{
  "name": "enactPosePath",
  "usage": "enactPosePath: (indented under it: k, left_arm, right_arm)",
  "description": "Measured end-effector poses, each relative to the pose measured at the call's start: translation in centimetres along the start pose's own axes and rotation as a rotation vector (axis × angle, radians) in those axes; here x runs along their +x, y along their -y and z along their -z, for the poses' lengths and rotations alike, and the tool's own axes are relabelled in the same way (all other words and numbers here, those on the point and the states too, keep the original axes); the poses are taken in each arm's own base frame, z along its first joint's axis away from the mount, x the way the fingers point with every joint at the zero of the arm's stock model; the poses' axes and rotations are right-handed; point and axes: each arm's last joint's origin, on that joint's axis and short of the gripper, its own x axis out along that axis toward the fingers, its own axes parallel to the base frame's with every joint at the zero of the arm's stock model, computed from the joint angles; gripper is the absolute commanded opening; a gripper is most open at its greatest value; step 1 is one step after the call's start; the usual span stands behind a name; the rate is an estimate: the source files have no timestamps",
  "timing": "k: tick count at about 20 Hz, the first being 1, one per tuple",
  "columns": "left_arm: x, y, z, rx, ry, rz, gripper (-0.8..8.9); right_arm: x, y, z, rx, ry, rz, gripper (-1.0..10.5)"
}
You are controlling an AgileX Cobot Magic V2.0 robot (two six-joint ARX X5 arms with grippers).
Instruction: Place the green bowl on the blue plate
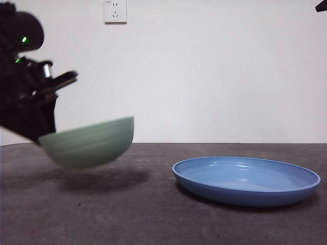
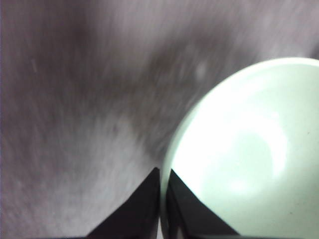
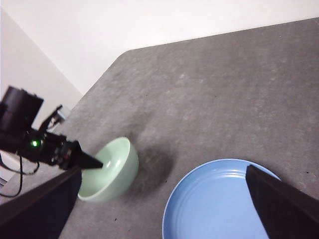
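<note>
The green bowl (image 1: 89,145) hangs tilted a little above the dark table, left of the blue plate (image 1: 245,178), with its shadow on the table beneath it. My left gripper (image 1: 43,135) is shut on the bowl's left rim. In the left wrist view its gripper (image 2: 162,172) pinches the rim, one jaw inside the bowl (image 2: 249,149). My right gripper (image 3: 163,172) is open and empty, high above the table. Its view shows the bowl (image 3: 112,169), the left gripper (image 3: 94,163) and the empty plate (image 3: 219,204) flat on the table.
A white wall socket (image 1: 115,10) sits high on the back wall. The right arm shows only as a black tip (image 1: 322,6) at the top right corner. The table's rounded far corner (image 3: 124,52) meets the wall behind the bowl.
</note>
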Motion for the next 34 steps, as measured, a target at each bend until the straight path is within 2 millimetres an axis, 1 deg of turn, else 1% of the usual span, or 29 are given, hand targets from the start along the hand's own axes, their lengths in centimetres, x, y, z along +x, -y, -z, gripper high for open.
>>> enactPosePath:
  k: [2,4,5,8,10,12,14,16,18,21,25,27,31,34]
  left_arm:
    - [-1.1,1.8,-1.1,0.025,0.027,-0.044,0.09]
    - [-1.9,4.4,-2.0,0.084,0.056,-0.04,0.09]
    - [-2.1,6.2,-2.6,0.124,0.071,-0.031,0.09]
    - [-1.4,10.9,-4.3,0.216,0.075,-0.016,0.09]
    - [0.0,14.3,-5.2,0.28,0.049,-0.01,0.09]
    - [1.9,17.1,-5.3,0.338,-0.001,0.002,0.09]
    - [4.1,19.3,-5.2,0.393,-0.045,0.003,0.09]
    - [6.2,21.0,-4.8,0.431,-0.091,-0.014,0.09]
    - [7.8,21.9,-4.5,0.456,-0.141,-0.027,0.09]
    - [9.4,22.7,-4.5,0.473,-0.184,-0.043,0.09]
    - [11.1,22.5,-4.2,0.486,-0.223,-0.06,0.09]
    - [11.4,22.4,-4.1,0.498,-0.235,-0.064,0.09]
    - [11.4,22.4,-4.1,0.525,-0.239,-0.063,0.11]
    - [11.4,22.4,-4.0,0.538,-0.241,-0.062,0.39]
  right_arm:
    - [0.0,0.0,0.0,0.0,0.0,0.0,5.6]
    - [0.0,0.0,0.0,0.0,0.0,0.0,5.6]
    - [0.0,0.0,0.0,0.0,0.0,0.0,5.6]
    - [0.0,0.0,0.0,0.0,0.0,0.0,5.6]
    - [0.0,0.0,0.0,0.0,-0.001,0.0,5.6]
    - [0.0,0.0,0.0,0.0,-0.001,0.0,5.6]
    - [0.0,0.0,0.0,0.0,-0.001,0.0,5.6]
    - [0.0,0.0,0.0,0.001,-0.001,0.0,5.6]
    - [0.0,0.0,0.0,-0.008,-0.002,0.001,5.6]
    - [0.0,0.0,0.0,-0.021,-0.002,0.001,5.6]
    - [0.0,0.0,0.0,-0.03,-0.002,0.001,5.6]
    - [0.0,0.0,0.0,-0.04,-0.002,0.001,5.6]
    - [0.0,0.0,0.0,-0.043,-0.002,0.001,5.6]
    - [0.0,0.0,0.0,-0.043,-0.002,0.001,5.6]
